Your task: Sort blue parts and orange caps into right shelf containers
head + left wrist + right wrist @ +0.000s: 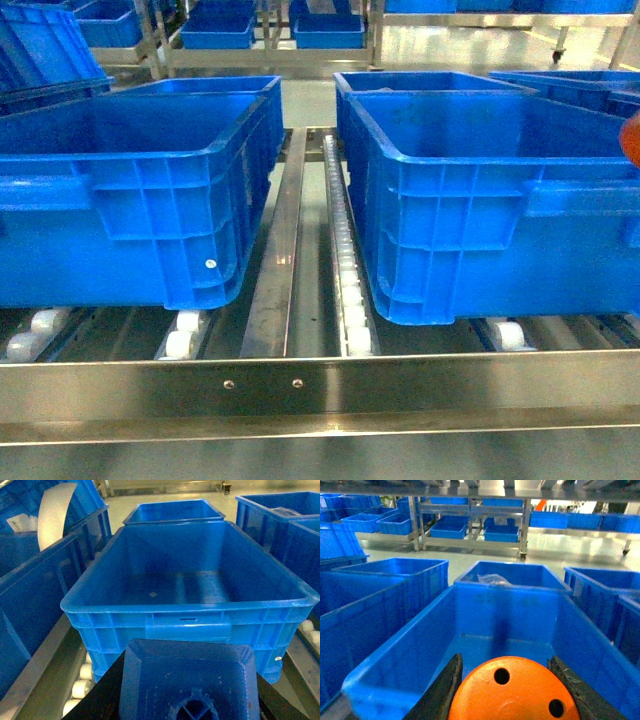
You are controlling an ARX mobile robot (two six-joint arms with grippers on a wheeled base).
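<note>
A blue part fills the bottom of the left wrist view, and my left gripper is shut on it, just short of the near rim of an empty blue crate. My right gripper is shut on an orange cap with holes in its flat top, above the near end of another empty container. In the head view both crates, left and right, sit on the steel shelf. Only a sliver of the orange cap shows at the right edge there, and neither gripper shows.
White rollers and a steel divider run between the two crates. More blue crates stand behind and beside them, one holding a clear bag. A white sheet sticks up from a left crate. Another rack with crates stands across the aisle.
</note>
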